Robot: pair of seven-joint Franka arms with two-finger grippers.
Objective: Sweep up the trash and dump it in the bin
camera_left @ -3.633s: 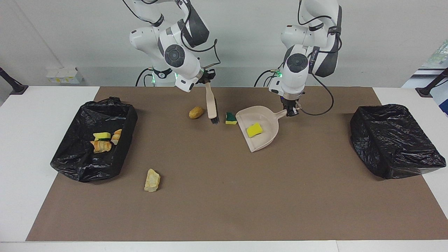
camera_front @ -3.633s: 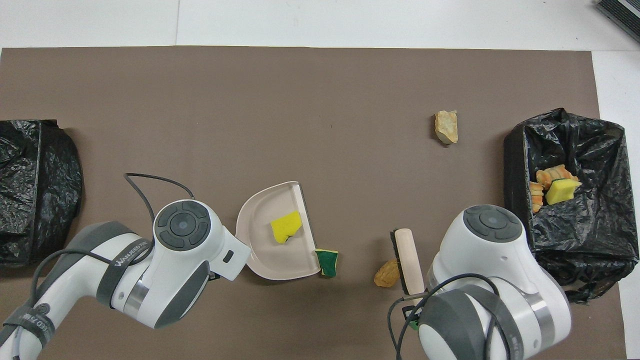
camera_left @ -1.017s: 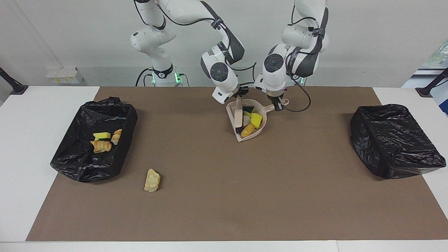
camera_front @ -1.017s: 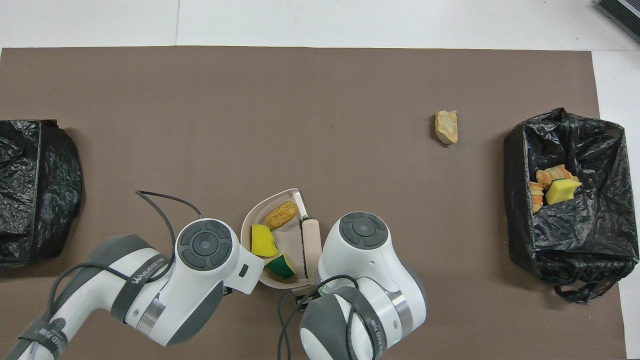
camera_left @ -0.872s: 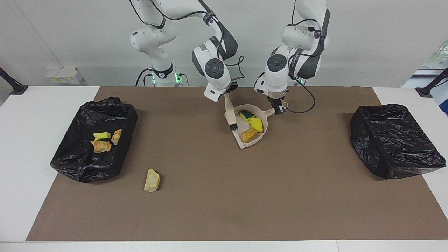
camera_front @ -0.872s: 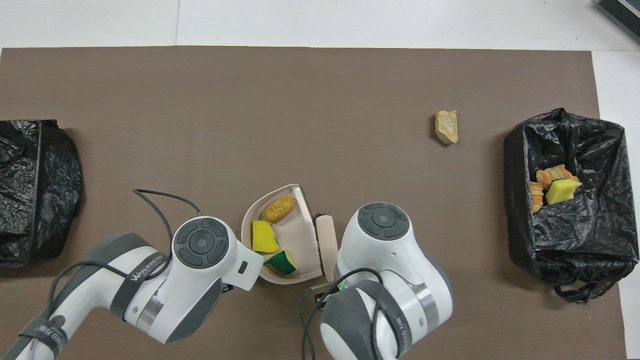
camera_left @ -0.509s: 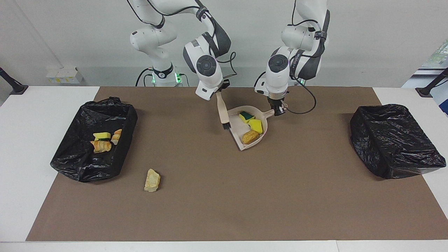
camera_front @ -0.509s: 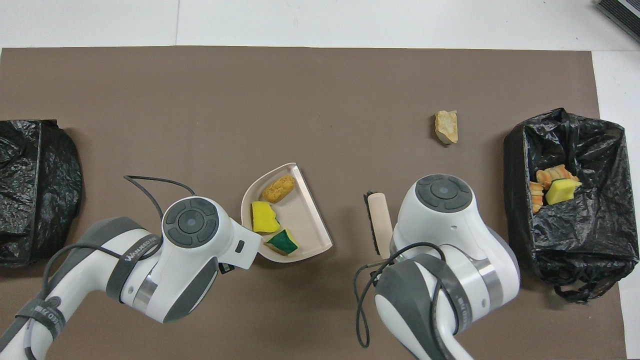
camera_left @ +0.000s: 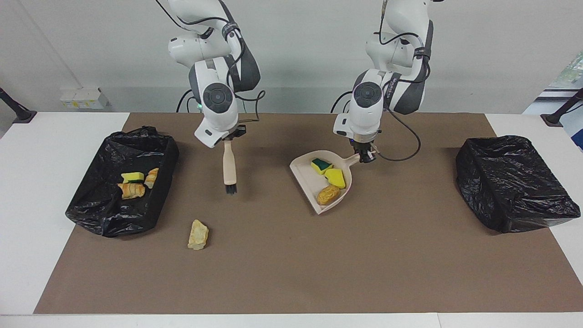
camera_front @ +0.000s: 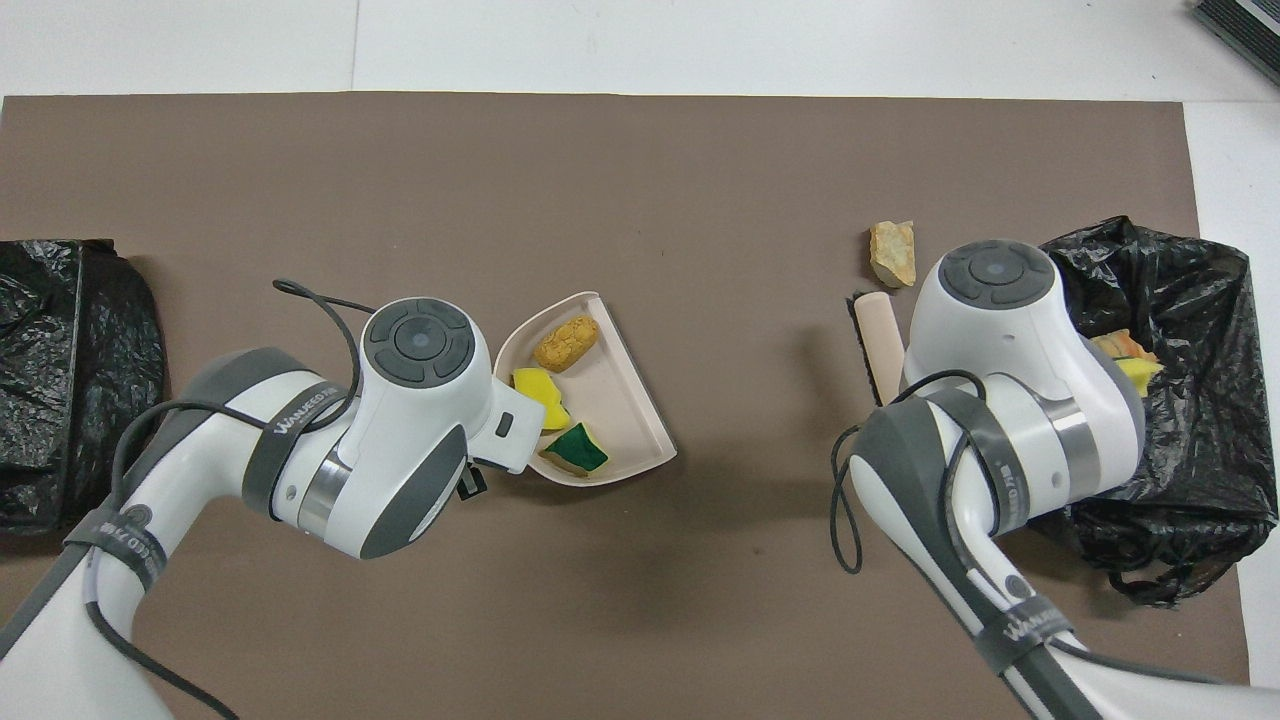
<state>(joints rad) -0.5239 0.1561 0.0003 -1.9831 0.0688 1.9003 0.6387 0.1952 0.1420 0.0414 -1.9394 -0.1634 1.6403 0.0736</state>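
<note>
Two grippers were closed on tools: the left gripper [camera_left: 365, 157] gripped the dustpan [camera_left: 309, 181] by its handle, and the right gripper [camera_left: 229, 135] gripped the brush [camera_left: 229, 167], bristles hanging down over the mat [camera_left: 291, 255]. Three scraps [camera_left: 329, 179] lay in the dustpan. Three more [camera_left: 133, 183] sat in the bin [camera_left: 107, 214] at the right arm's end. One tan lump [camera_left: 198, 235] lay on the mat, farther from the robots than the brush.

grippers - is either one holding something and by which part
Both hold. The left gripper grips the beige plastic dustpan by its handle end; the right gripper grips the beige wooden brush by its handle top, bristles down.
</note>
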